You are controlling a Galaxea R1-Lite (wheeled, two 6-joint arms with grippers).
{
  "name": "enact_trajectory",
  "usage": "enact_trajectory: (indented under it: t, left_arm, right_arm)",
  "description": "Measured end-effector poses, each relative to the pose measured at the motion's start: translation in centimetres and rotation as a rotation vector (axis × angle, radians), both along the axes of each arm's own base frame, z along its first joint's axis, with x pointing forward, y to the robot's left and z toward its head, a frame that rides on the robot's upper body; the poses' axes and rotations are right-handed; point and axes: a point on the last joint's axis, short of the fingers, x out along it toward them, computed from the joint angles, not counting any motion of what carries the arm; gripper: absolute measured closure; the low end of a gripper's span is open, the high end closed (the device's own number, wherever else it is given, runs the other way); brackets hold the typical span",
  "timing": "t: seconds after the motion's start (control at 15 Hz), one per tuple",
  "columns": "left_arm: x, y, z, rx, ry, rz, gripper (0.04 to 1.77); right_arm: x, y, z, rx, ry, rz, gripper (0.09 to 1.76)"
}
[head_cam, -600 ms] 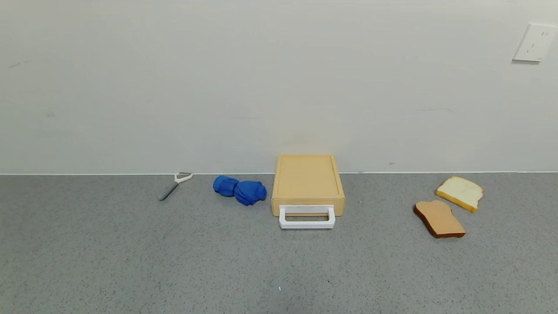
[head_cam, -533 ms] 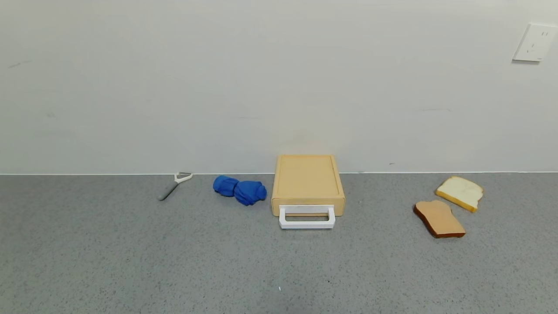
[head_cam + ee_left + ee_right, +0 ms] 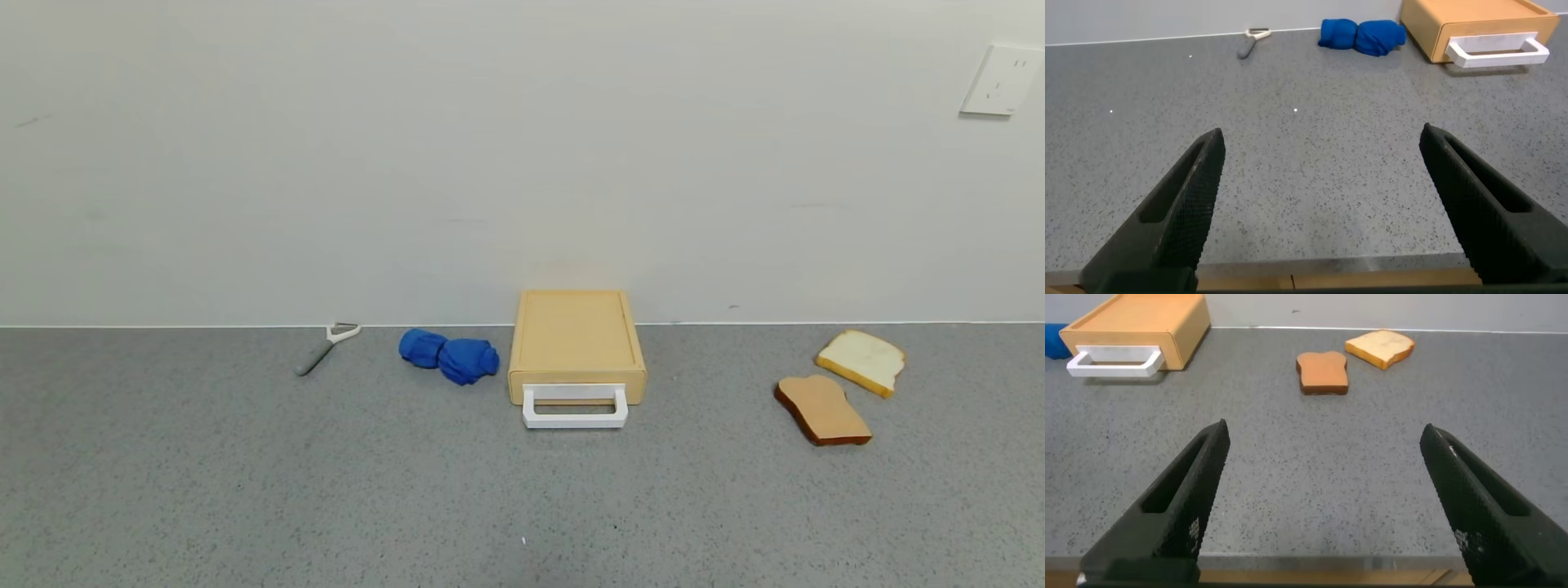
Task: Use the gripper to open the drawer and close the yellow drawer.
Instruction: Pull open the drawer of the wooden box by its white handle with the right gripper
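A plain off-white wall (image 3: 490,147) rises behind the speckled grey desk (image 3: 326,490), meeting it along a straight pale seam. A white wall socket (image 3: 1002,80) sits high on the right. Lighting is soft and even.

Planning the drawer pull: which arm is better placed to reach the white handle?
No clear winner. The drawer sits about centred, its handle facing the robot. Both the left end effector and right end effector are open and well short of it. The blue cloth crowds the left approach, slightly favouring right.
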Motion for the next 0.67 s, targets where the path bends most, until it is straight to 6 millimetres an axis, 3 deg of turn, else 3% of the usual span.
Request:
enact_trajectory:
  t: [0.33, 0.53, 0.67]
  left_arm:
    - [0.0, 0.0, 0.0, 0.000, 0.000, 0.000, 0.09]
    - [0.0, 0.0, 0.0, 0.000, 0.000, 0.000, 0.09]
    - [0.0, 0.0, 0.0, 0.000, 0.000, 0.000, 0.09]
  right_arm:
    - [1.0, 0.0, 5.2, -0.002, 0.051, 0.034, 0.14]
    - [3.5, 0.1, 9.4, -0.010, 0.110, 0.058, 0.14]
    - [6.2, 0.2, 11.9, -0.010, 0.166, 0.098, 0.14]
